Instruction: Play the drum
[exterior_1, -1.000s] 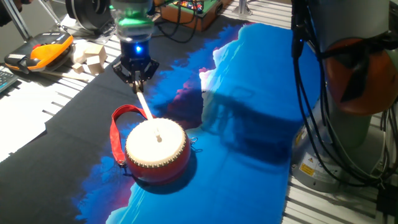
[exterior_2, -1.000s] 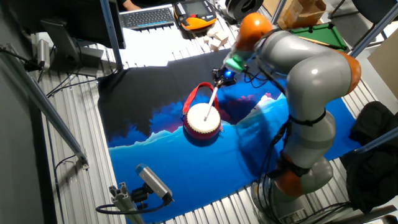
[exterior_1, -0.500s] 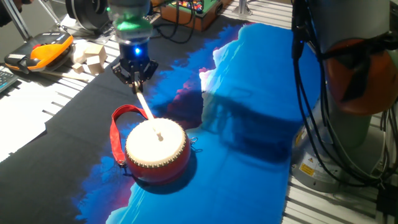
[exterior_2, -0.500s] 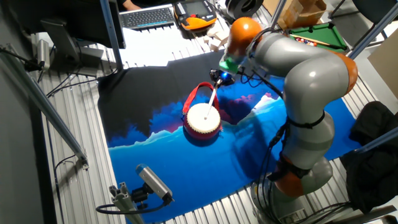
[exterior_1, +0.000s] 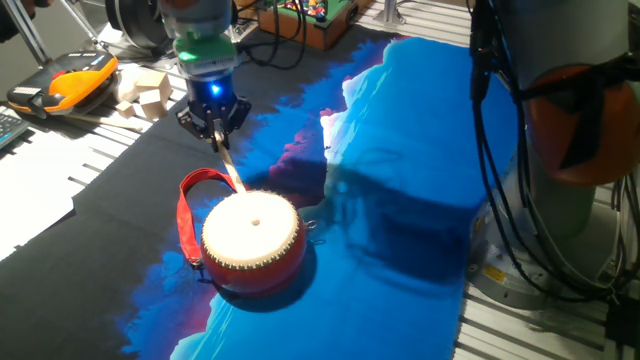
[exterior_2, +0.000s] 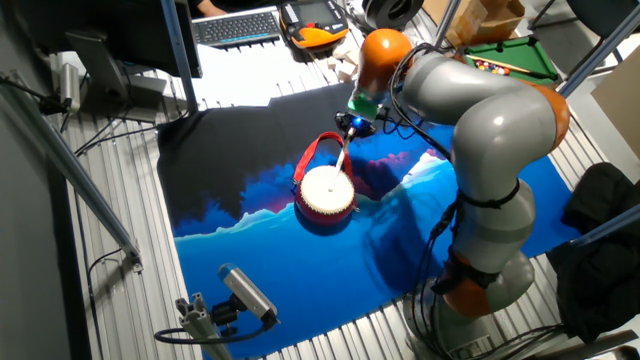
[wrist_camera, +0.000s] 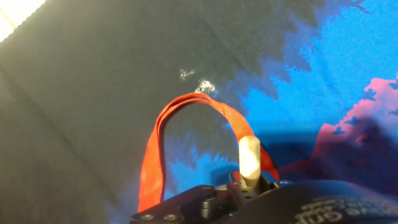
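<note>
A small round drum (exterior_1: 252, 243) with a glossy red body and a matte cream skin head ringed by studs sits on the blue-and-black printed cloth (exterior_1: 400, 150) covering the tabletop, its woven red strap loop (wrist_camera: 186, 134) arching beside it. The black fingers (exterior_1: 213, 125) pinch a thin white stick (exterior_1: 231, 168) angled toward the drum's rim.

The drum (exterior_1: 251, 243) sits on the cloth (exterior_1: 400, 200).
</note>
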